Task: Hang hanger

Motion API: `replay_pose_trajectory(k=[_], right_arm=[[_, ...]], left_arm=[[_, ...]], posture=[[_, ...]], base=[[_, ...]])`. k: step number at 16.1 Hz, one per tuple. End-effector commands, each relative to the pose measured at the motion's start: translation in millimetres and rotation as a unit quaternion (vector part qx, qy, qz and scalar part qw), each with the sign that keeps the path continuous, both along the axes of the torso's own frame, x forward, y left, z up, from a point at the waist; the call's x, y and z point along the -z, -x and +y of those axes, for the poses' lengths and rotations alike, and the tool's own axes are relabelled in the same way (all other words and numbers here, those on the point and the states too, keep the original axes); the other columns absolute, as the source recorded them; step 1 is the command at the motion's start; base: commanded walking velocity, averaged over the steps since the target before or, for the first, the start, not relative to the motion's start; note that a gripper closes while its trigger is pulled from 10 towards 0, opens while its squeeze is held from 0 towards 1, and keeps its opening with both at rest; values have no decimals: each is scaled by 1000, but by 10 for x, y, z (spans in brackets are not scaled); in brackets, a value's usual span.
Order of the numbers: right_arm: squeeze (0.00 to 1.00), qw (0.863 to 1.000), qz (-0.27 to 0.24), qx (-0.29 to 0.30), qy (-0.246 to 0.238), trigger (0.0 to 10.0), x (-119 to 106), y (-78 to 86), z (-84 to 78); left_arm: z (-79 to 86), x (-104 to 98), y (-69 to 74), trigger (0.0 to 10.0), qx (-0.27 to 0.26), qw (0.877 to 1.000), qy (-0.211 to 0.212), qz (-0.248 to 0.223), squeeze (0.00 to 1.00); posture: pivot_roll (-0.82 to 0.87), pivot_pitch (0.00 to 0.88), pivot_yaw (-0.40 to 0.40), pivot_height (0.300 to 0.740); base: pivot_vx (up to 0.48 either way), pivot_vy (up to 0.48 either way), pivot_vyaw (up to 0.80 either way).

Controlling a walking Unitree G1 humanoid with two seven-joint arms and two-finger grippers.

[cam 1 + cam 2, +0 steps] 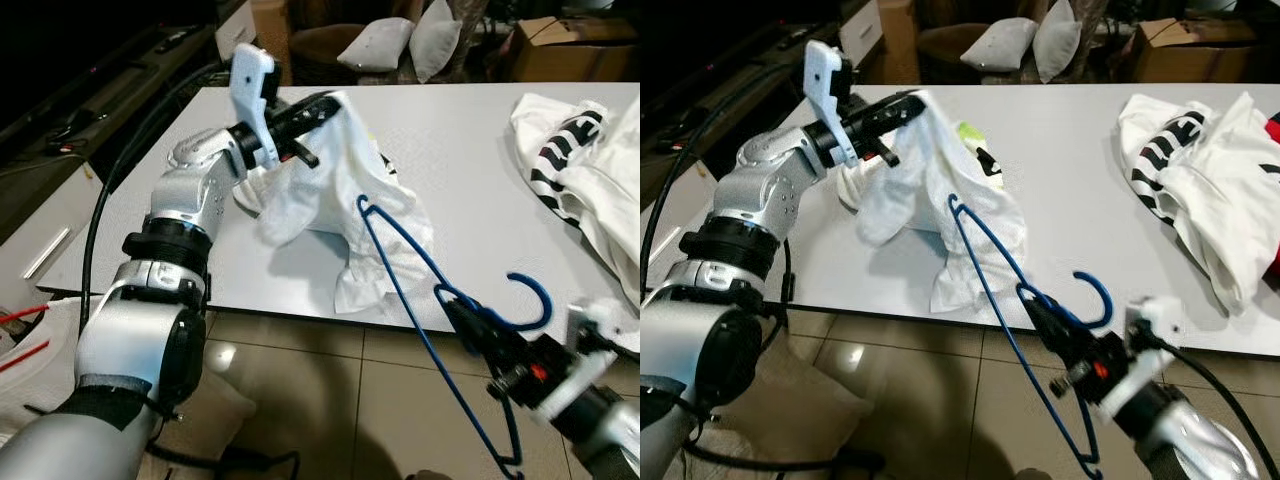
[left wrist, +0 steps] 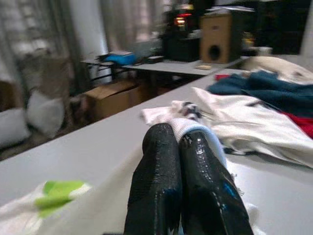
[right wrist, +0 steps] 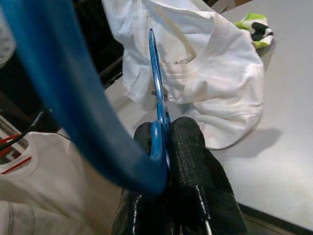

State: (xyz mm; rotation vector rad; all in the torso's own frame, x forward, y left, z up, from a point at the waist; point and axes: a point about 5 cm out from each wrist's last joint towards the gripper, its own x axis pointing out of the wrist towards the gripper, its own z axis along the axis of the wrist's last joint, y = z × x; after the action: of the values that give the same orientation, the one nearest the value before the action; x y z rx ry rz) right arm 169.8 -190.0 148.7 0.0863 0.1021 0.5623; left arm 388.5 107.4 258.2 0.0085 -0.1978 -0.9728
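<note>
Gripping the neck of a blue wire hanger (image 1: 420, 300), the right gripper (image 1: 462, 318) is sitting at the lower right of the frame, its two black fingers (image 3: 190, 161) pressed together on the wire just below the hook. The hanger is slanting up and left, its upper end reaching the crumpled white T-shirt (image 1: 340, 190) at the near edge of the pale grey table (image 1: 460, 140), while its lower end is hanging past the edge over the beige tiled floor (image 1: 310, 380). At the upper left of the frame, the left gripper (image 1: 318, 108) is pinching a fold of that shirt and holding it above the tabletop. A heap of white, black-striped clothes (image 1: 580, 170) is lying at the right.
</note>
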Motion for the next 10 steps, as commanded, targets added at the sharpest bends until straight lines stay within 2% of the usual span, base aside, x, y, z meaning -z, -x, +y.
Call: replay_pose_trajectory(k=[1,3,4,7,8,10], right_arm=[[0,1000,9,0,-5,10000,18,-10,11],[0,999,35,5,-12,10000,52,-88,-14],[0,999,42,8,-10,10000,68,-101,-23],[0,994,92,18,-51,10000,135,-57,18],[0,992,105,20,-67,10000,141,-43,32],[0,984,133,61,-103,10000,190,-92,5]], left_arm=[[25,-13,31,0,12,1000,-14,-9,0],[-4,5,121,0,41,998,-50,-27,0],[-8,2,129,0,41,997,-55,-31,0],[87,-72,87,0,-26,996,-63,-55,0],[117,-80,83,0,-38,996,-65,-57,0],[139,-88,103,0,-33,996,-67,-58,0]], posture=[[-216,0,121,740],[-206,0,103,740],[-206,0,103,740],[-194,0,82,740],[-194,0,81,740],[-196,0,81,740]], base=[[0,0,0],[0,0,0],[0,0,0],[0,0,0],[0,0,0],[0,0,0]])
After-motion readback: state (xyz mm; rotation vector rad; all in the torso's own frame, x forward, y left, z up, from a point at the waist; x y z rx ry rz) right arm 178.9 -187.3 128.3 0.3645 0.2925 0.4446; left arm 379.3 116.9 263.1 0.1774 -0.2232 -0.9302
